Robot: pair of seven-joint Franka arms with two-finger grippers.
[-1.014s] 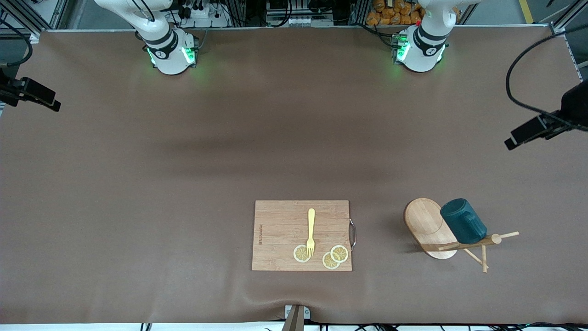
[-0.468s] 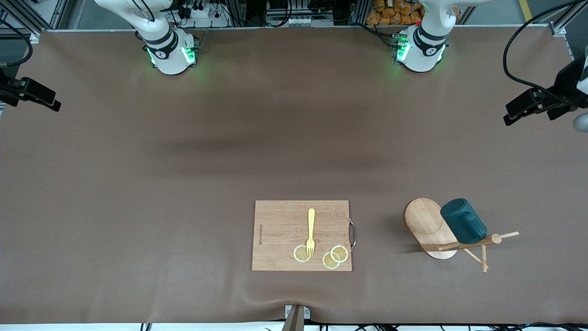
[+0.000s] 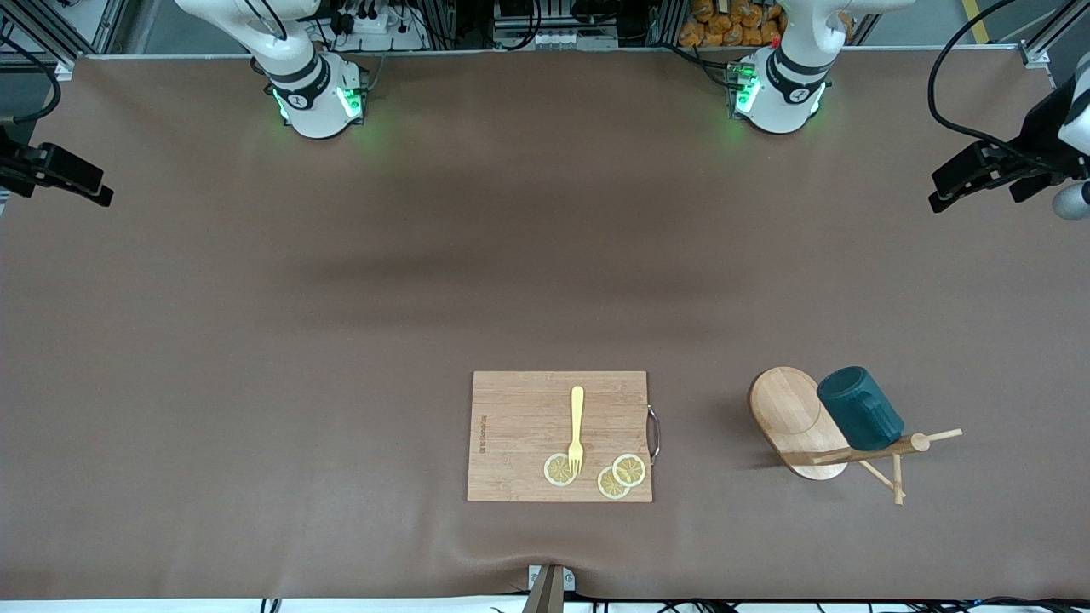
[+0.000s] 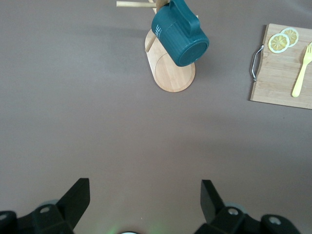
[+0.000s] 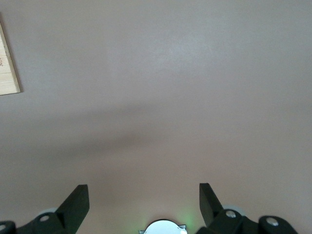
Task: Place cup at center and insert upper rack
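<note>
The dark teal cup (image 3: 860, 409) lies tilted on the upper rack (image 3: 792, 417), toward the left arm's end of the table and near the front camera. Its inside is hidden. The rack stands upright on its base, its post and pegs (image 3: 894, 451) above the table cover. In the left wrist view the cup (image 4: 180, 34) and the rack's oval base (image 4: 170, 73) show well away from my left gripper (image 4: 144, 204), which is open, empty and high over bare cover. In the front view it (image 3: 945, 194) shows at the edge. My right gripper (image 5: 141, 204) is open and empty, high over the right arm's end (image 3: 95, 191).
A bamboo cutting board (image 3: 559, 436) with a yellow fork (image 3: 576, 430) and lemon slices (image 3: 613, 477) lies beside the rack, near the front edge. It shows in the left wrist view (image 4: 285, 68), and its corner shows in the right wrist view (image 5: 9, 63).
My left gripper has moved at the table's end, toward the robots' bases. The cup, the rack and the right arm have not moved.
</note>
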